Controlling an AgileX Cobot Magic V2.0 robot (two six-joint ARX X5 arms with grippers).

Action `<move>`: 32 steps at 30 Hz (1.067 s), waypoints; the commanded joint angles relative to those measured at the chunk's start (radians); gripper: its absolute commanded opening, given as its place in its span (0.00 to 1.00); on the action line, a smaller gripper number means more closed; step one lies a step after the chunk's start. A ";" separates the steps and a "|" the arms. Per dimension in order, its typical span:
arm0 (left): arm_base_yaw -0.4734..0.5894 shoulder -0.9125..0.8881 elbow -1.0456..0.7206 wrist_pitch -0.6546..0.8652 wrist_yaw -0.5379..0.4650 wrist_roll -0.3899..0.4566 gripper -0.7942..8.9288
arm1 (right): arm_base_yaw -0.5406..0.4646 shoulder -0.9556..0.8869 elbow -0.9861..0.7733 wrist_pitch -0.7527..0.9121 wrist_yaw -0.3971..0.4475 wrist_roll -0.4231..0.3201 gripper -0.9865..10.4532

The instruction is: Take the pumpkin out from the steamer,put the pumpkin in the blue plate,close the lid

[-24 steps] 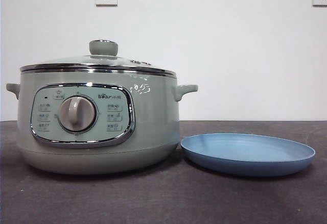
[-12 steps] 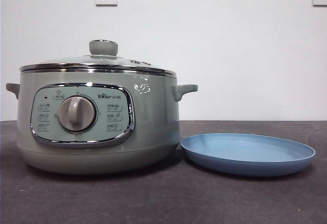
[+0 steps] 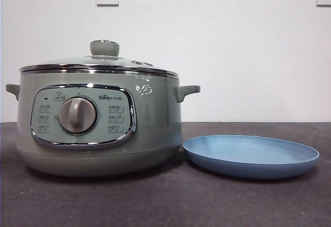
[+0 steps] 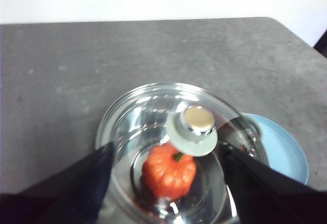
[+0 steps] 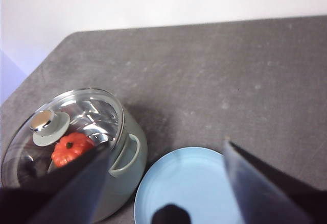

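The steamer [image 3: 98, 129] stands at the left of the table with its glass lid [image 3: 103, 61] resting shut on it. Through the glass the orange-red pumpkin [image 4: 168, 170] shows, lying inside the pot, also seen as the pumpkin [image 5: 71, 149] from the right wrist. The blue plate [image 3: 251, 154] lies bare just right of the pot. My left gripper [image 4: 166, 150] hovers high above the lid knob [image 4: 193, 129], open and holding nothing. High over the plate [image 5: 189, 183], my right gripper [image 5: 166, 147] is open too. Neither arm shows in the front view.
The dark grey tabletop [image 4: 102, 66] stretches wide behind the pot, and its far edge meets a white wall [image 3: 232, 56] with two sockets. The pot's side handle [image 3: 186, 91] sticks out toward the plate.
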 commanded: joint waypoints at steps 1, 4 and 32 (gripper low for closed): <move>-0.028 0.030 0.003 0.035 0.002 -0.010 0.45 | 0.002 0.011 0.001 -0.002 -0.006 -0.010 0.45; -0.072 0.079 0.008 0.044 -0.003 -0.013 0.46 | 0.002 0.022 0.001 0.000 -0.056 -0.003 0.45; -0.402 0.601 0.245 -0.002 -0.319 0.032 0.46 | 0.003 0.034 0.001 -0.024 -0.077 0.000 0.45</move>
